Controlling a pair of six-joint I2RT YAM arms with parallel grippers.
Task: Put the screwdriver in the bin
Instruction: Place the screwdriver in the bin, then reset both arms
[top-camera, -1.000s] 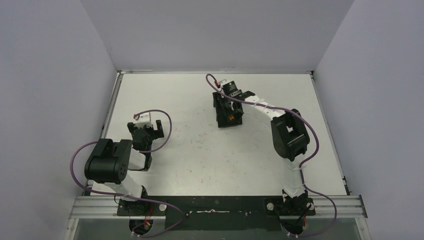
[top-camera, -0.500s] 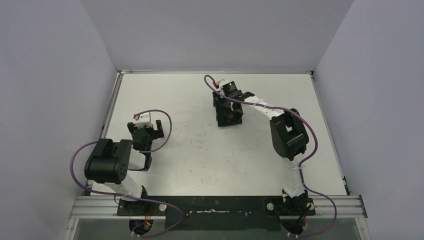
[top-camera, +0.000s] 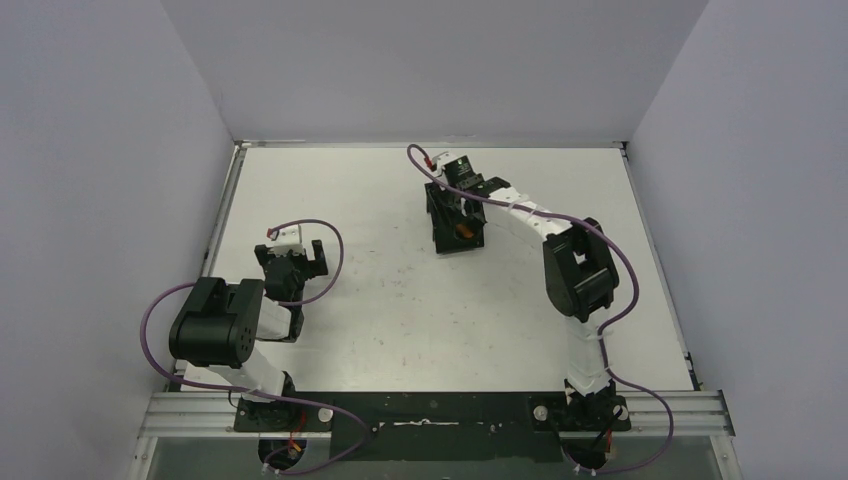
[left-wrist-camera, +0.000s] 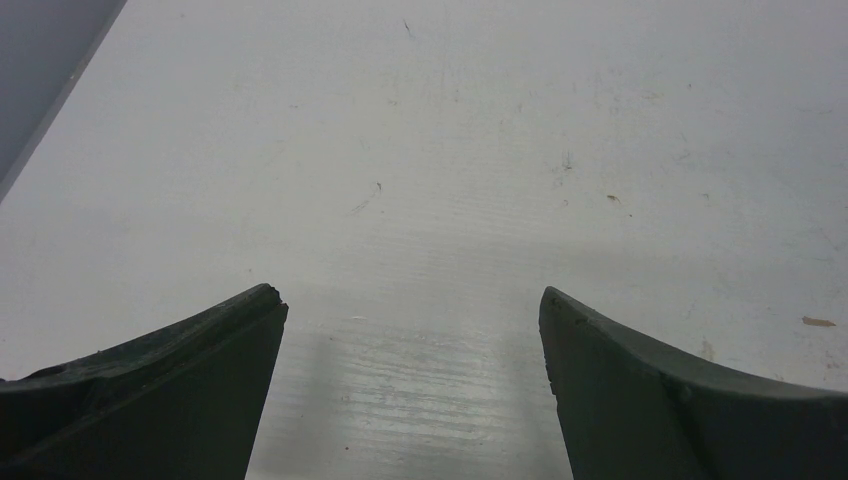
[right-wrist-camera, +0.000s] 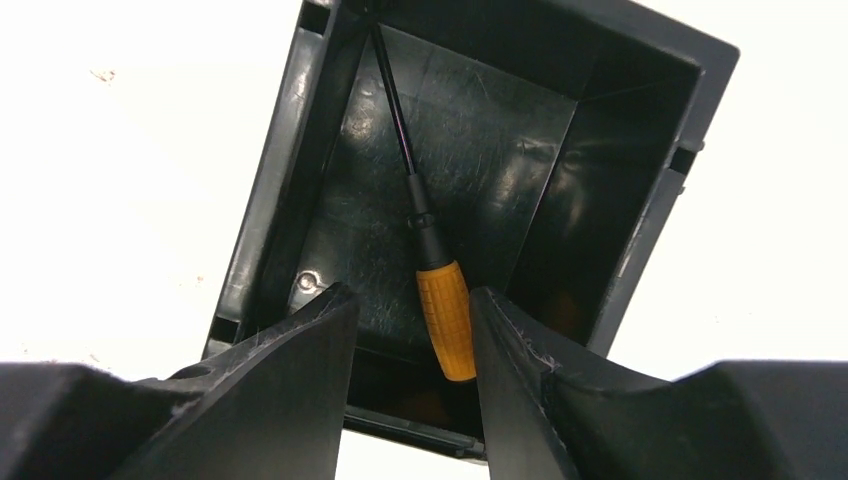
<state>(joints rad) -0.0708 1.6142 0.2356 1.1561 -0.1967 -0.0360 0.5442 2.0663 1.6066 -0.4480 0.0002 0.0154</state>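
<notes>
The black bin (right-wrist-camera: 272, 190) sits on the white table, seen from above in the right wrist view. The screwdriver (right-wrist-camera: 446, 322) lies inside it, orange handle near me, dark shaft pointing to the bin's far left corner. My right gripper (right-wrist-camera: 412, 297) hovers over the bin's near end with its jaws apart. The handle is close beside the right finger and clear of the left one. In the top view the bin (top-camera: 446, 242) is at the centre back, with the orange handle (top-camera: 463, 229) showing under my right gripper (top-camera: 459, 206). My left gripper (top-camera: 300, 256) is open and empty, also in its wrist view (left-wrist-camera: 410, 300).
White table with grey walls on three sides. The left arm rests low at the left side of the table, far from the bin. Purple cables loop off both arms.
My right gripper has shifted slightly toward the far edge over the bin, and the orange handle shows more plainly in the bin. The left arm has not moved.
</notes>
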